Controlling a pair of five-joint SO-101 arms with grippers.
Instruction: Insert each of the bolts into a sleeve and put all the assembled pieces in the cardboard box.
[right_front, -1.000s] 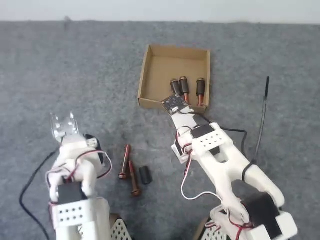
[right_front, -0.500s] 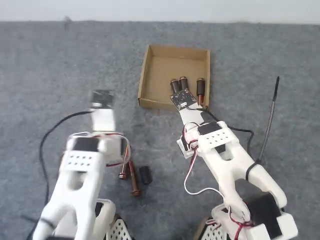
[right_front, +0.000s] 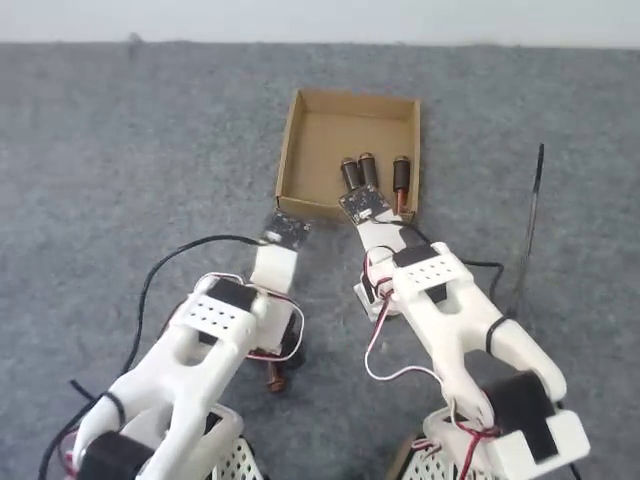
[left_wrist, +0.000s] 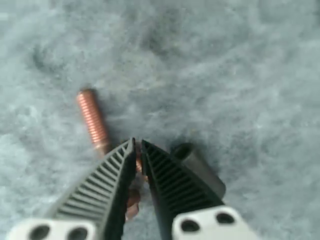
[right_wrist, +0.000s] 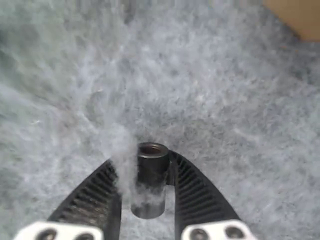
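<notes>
Since a second ago the left arm (right_front: 215, 330) has swung in from the left side of the table (right_front: 120, 150) to the middle, over the loose parts near the near edge, while the right arm has barely shifted. Toward the far edge, the cardboard box (right_front: 320, 140) holds three assembled pieces (right_front: 368, 172) side by side in its near right corner, long axes running from near wall to far wall. Grey, carpet-like cloth covers the table, a pale wall (right_front: 320, 18) runs behind its far edge, and a thin black rod (right_front: 530, 215) lies toward the right edge. Just short of the box's near wall, the right gripper (right_wrist: 145, 162) is clamped on a black sleeve (right_wrist: 150, 177); its long axis runs along the fingers and its open bore faces out past the fingertips. The left gripper (left_wrist: 137, 144) has its jaws drawn nearly together, a thin slit between them, above a copper bolt (left_wrist: 136, 166) lying on the cloth. A second bolt (left_wrist: 93, 122) lies just beside it, its threaded end pointing away from the wrist, and a loose sleeve (left_wrist: 197, 165) lies on its side on the other side of the fingers.
</notes>
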